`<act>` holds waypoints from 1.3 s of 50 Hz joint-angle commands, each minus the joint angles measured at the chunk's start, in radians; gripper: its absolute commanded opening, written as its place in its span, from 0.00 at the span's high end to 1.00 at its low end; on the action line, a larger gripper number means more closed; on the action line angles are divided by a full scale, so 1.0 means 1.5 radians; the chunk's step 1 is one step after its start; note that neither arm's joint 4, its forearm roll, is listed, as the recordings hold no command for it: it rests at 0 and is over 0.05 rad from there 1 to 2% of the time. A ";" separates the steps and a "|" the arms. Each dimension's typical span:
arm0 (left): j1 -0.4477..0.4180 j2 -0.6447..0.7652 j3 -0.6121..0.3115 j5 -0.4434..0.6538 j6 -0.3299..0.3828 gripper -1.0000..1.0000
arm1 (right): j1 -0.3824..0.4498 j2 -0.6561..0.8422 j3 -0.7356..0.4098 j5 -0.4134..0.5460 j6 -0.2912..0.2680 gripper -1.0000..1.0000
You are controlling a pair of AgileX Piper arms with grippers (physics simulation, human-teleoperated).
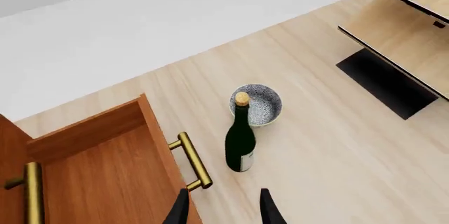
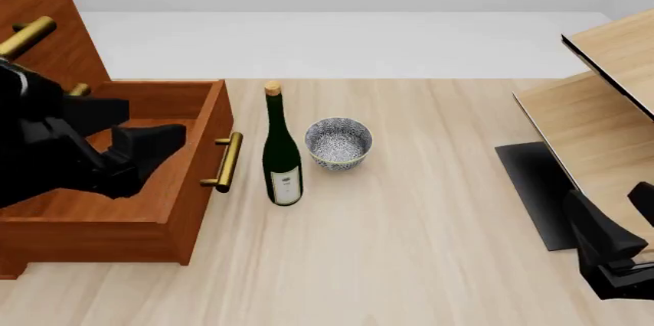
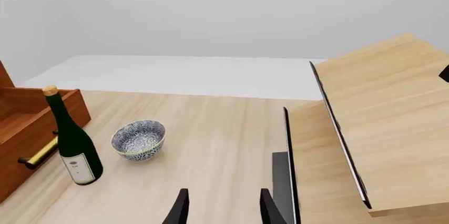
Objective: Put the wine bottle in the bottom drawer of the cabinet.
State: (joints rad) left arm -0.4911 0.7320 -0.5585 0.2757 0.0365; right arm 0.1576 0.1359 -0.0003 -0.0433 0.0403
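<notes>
Nearest the front camera sits the right gripper (image 2: 613, 253), low at the right edge beside the pale shelf unit (image 2: 603, 104); its own wrist view shows the two fingers spread apart with nothing between them. Over on the left, the left gripper (image 1: 223, 205) hangs above the pulled-out bottom drawer (image 2: 122, 188) of the cabinet (image 2: 41, 27), and its wrist view also shows the fingers parted and empty.

Between them the wine bottle (image 2: 281, 154) stands upright on the table (image 2: 409, 265), just beside the drawer's brass handle (image 2: 227, 161) and not touching it. A small patterned bowl (image 2: 338, 142) sits just to the bottle's other side, a little farther back.

My judgement is that the drawer is open enough and the grasp of the bottle is the step in hand. The risks come from the crowding. A tall, slim bottle tips easily, so a finger brushing the neck or closing off-centre could topple it into the bowl or against the handle. An approach from the drawer side could also catch the handle. Carried upright, the bottle's base could clip the drawer's front wall.
</notes>
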 commanded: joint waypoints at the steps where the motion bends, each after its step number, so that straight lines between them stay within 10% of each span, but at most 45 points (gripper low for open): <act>1: -0.036 -0.035 0.020 -0.063 -0.025 0.00 | 0.003 0.006 0.000 -0.007 -0.002 0.00; 31: -0.072 -0.047 0.072 -0.210 -0.062 0.00 | 0.004 0.013 0.000 -0.016 -0.001 0.00; 65: -0.092 0.083 0.103 -0.389 0.021 0.00 | 0.011 0.012 0.000 -0.011 0.002 0.00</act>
State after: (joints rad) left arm -0.6118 0.8083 -0.4064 -0.2453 0.0337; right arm 0.1717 0.1580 -0.0003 -0.0658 0.0424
